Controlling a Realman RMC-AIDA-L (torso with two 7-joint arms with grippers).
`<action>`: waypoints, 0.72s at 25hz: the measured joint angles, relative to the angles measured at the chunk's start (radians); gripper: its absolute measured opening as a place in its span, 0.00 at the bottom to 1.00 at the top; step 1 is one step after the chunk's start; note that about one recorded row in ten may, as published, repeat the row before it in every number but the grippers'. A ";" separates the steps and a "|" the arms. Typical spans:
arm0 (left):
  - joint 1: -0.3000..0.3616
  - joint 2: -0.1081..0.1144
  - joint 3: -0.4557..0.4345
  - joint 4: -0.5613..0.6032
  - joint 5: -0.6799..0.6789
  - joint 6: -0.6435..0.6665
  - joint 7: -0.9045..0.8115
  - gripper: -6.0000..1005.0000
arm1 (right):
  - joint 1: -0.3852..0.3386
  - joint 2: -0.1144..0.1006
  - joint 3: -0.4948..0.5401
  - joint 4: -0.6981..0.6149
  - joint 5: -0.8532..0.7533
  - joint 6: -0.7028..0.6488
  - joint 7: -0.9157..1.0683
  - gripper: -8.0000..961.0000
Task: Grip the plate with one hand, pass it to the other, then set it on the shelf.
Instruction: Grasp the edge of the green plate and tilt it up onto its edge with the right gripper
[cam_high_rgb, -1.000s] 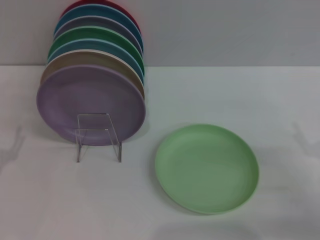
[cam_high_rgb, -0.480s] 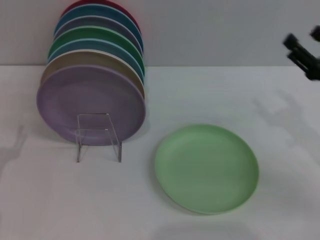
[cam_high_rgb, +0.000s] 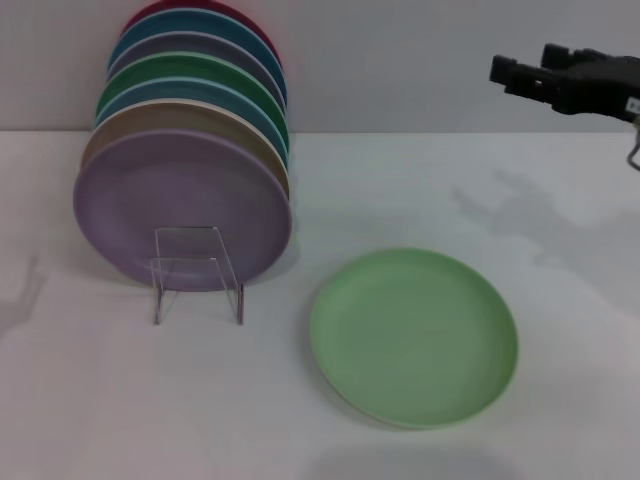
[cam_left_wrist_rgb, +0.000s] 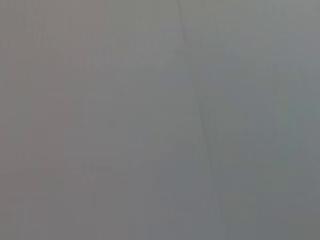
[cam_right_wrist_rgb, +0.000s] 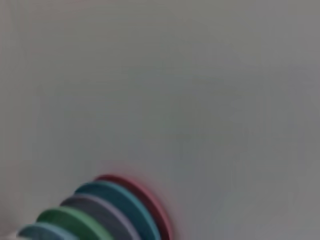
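Observation:
The pale mint-green plate (cam_high_rgb: 413, 337) lies flat on the white table, right of centre and near the front. The metal wire shelf (cam_high_rgb: 197, 272) stands at the left, with several coloured plates upright in it. Its squarish front bracket is in front of a lilac plate (cam_high_rgb: 180, 205). My right gripper (cam_high_rgb: 526, 66) is in the air at the far right, well above and behind the mint plate. Its fingers are apart, holding nothing. My left gripper is out of view; the left wrist view shows only plain grey.
The row of racked plates runs back to a red one (cam_high_rgb: 200, 10) by the grey wall; their tops also show in the right wrist view (cam_right_wrist_rgb: 125, 205). The white table (cam_high_rgb: 480, 190) spreads between the shelf and the right arm.
My right gripper has come into the head view from the right edge and moved left and slightly up. The plates and shelf have not moved.

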 joint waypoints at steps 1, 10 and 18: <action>0.000 0.000 0.001 0.000 0.000 -0.004 0.000 0.83 | 0.024 -0.007 0.031 0.052 -0.127 0.085 0.162 0.83; 0.003 0.001 0.003 0.001 0.000 -0.022 0.001 0.83 | 0.168 -0.027 0.129 0.092 -0.474 0.447 0.532 0.82; 0.002 0.003 0.001 -0.008 0.000 -0.084 0.001 0.83 | 0.276 -0.030 0.107 0.008 -0.733 0.642 0.584 0.82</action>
